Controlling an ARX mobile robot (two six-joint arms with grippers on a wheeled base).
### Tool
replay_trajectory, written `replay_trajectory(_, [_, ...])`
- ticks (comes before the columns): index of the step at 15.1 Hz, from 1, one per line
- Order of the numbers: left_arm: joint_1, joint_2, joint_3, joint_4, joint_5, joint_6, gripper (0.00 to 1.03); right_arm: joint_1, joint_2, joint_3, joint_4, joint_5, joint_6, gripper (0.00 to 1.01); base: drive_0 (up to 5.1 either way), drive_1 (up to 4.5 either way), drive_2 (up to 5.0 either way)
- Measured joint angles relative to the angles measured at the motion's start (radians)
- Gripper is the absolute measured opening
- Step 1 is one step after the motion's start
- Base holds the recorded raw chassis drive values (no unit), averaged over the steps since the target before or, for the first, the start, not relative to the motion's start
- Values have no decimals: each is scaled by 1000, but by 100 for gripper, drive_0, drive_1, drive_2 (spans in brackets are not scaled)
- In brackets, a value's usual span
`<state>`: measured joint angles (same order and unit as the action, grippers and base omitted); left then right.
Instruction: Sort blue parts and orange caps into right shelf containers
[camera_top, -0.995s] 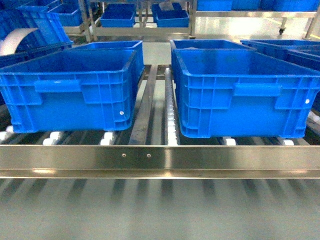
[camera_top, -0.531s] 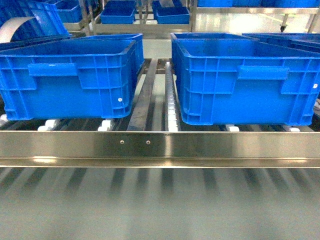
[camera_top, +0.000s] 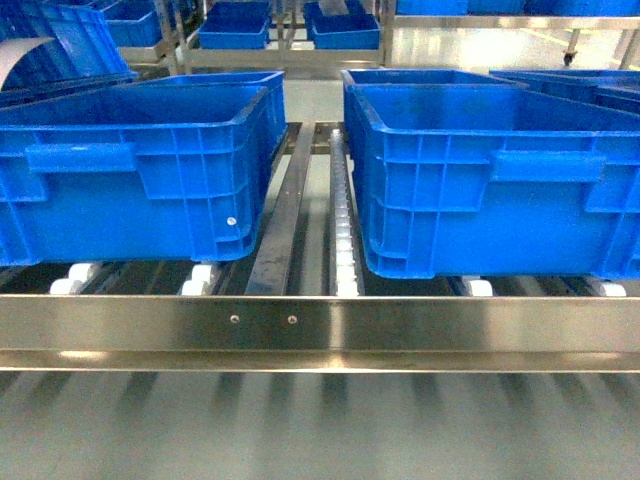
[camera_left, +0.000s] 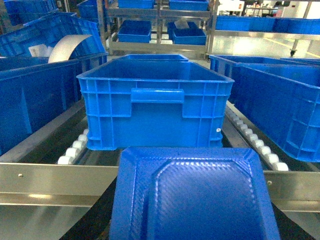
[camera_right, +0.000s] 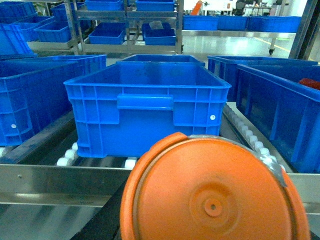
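Warehouse: roller racks (camera_top: 345, 240), blue crates (camera_top: 500, 180)

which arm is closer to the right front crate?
Right. Its camera faces the right crate head-on, orange cap in front. The left arm, behind a blue part, faces the left crate; that right crate sits off to its side.

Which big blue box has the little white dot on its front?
The left crate in the head view: a white dot sits near its lower right corner. The right crate has one there too.

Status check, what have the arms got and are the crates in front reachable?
Grippers themselves not visible. Blue part fills left wrist view, orange cap fills right. Two blue crates ahead on rollers; steel rail crosses in front.
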<state>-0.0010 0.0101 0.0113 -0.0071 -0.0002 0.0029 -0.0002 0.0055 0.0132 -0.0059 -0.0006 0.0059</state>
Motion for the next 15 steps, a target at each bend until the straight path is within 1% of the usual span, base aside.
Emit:
replay_trajectory(7, [0, 0, 0, 1, 0, 0, 41, 0, 0, 0, 0, 0, 0, 44, 2, 434, -430])
replay_trajectory(15, [0, 0, 0, 0, -2, 0, 41, 0, 0, 0, 0, 0, 0, 44, 0, 0, 0])
